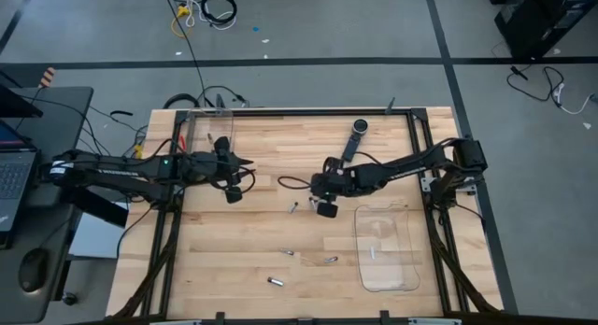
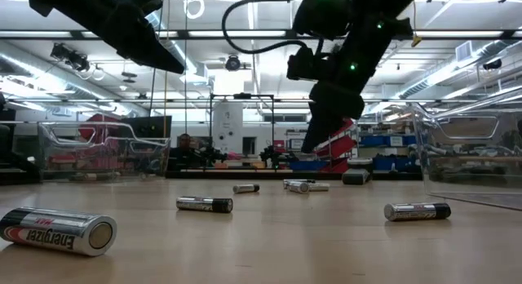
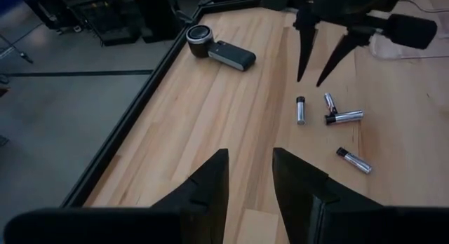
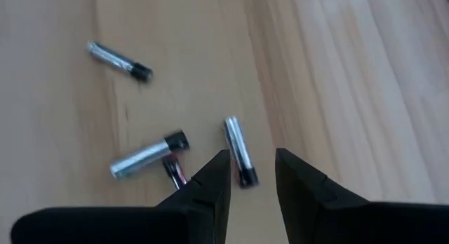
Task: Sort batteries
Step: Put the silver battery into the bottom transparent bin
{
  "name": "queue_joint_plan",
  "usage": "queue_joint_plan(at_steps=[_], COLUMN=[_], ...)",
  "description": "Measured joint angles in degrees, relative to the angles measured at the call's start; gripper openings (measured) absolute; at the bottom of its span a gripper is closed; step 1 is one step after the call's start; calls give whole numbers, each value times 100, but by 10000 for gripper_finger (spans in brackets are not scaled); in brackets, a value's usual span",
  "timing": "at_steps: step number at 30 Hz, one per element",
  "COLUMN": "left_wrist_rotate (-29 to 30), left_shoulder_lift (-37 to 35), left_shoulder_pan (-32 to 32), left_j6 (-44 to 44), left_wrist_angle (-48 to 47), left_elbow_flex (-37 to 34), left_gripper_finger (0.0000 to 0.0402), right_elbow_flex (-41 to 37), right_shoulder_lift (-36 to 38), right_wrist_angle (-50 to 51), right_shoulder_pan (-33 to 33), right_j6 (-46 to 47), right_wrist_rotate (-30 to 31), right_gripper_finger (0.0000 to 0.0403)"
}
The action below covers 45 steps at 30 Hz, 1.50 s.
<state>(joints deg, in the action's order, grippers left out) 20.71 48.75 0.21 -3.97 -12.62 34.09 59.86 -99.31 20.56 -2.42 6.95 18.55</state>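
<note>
Several small silvery batteries with dark ends lie flat on the wooden table. One cluster (image 1: 297,207) lies mid-table, shown close in the right wrist view (image 4: 238,150) and in the left wrist view (image 3: 300,109). More batteries (image 1: 308,258) lie toward the near edge, and one (image 1: 277,282) lies nearest it. My right gripper (image 4: 252,167) (image 1: 308,194) hovers open just above the mid-table cluster, fingers pointing down. My left gripper (image 3: 249,167) (image 1: 250,166) is open in the air left of the cluster.
A clear plastic tray (image 1: 360,233) stands at the table's right near part, and another clear container (image 1: 206,129) at the far left corner. A long black device (image 1: 355,138) (image 3: 221,51) lies near the far edge. Bare wood lies between the arms.
</note>
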Motion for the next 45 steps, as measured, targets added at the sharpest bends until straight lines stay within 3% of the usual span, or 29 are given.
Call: queue_joint_plan(at_steps=[10,19,32,39,45], left_wrist_rotate=[4,7,14,13,13], left_shoulder_lift=[0,2,2,2,2], left_shoulder_pan=[0,0,15,15,15], left_j6=[-10,-59,-79,-76,-76], left_wrist_angle=[114,331,469,462,701], left_elbow_flex=[0,0,0,0,-178], left_gripper_finger=[111,111,111,111,111], right_elbow_flex=[-530,-512,-436,-438,-440], right_shoulder_lift=[0,-227,-895,-872,-874], right_wrist_angle=[-1133,-1242,-1347,-1329,-1317], right_shoulder_pan=[22,206,242,309,393], right_j6=[-116,-248,-235,-198,-194], right_wrist_rotate=[108,87,-49,-244,-536], right_gripper_finger=[122,154,155,137,82])
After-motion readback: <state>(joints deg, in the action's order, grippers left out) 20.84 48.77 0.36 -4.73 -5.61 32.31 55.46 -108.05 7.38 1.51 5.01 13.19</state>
